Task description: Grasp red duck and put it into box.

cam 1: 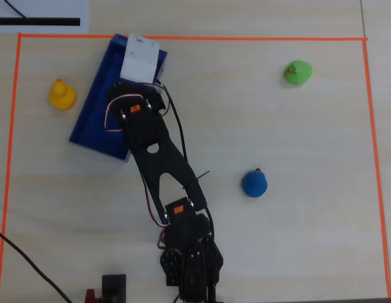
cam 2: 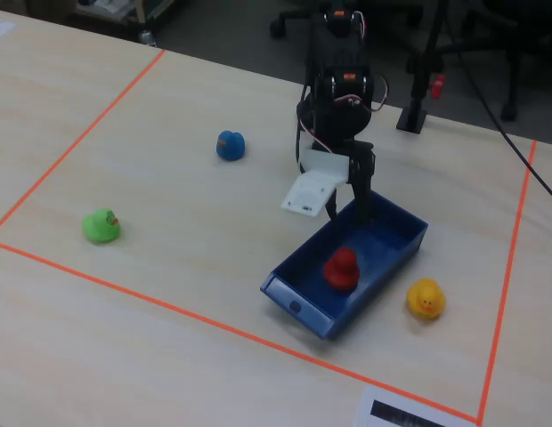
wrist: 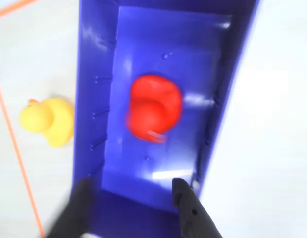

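Note:
The red duck (wrist: 153,106) lies inside the blue box (wrist: 94,99), clear of my fingers; the fixed view shows it (cam 2: 342,267) sitting on the floor of the box (cam 2: 303,307). My gripper (wrist: 133,203) is open and empty, with its jaws spread over the near end of the box. In the fixed view the gripper (cam 2: 347,203) hangs just above the box's far end. In the overhead view the arm and its white camera mount (cam 1: 140,58) cover the duck and most of the box (cam 1: 91,110).
A yellow duck (cam 2: 426,299) stands just outside the box, and shows in the wrist view (wrist: 49,120) and the overhead view (cam 1: 61,95). A blue duck (cam 1: 254,183) and a green duck (cam 1: 297,72) stand apart. Orange tape (cam 1: 183,38) frames the table.

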Robot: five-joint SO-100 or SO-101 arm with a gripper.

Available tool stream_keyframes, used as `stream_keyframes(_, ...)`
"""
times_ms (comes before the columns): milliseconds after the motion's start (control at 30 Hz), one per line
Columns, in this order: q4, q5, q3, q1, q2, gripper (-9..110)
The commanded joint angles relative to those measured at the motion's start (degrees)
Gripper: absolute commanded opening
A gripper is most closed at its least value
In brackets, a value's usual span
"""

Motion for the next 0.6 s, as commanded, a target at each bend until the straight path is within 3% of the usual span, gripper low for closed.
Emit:
stream_keyframes(0, -3.96, -0.35, 8.35, 0.00, 12.66, 0)
stream_keyframes(200, -9.05, -2.90, 36.39, 0.62, 43.86, 0)
stream_keyframes(567, -2.55, -10.11, 73.56, 10.72, 86.84, 0)
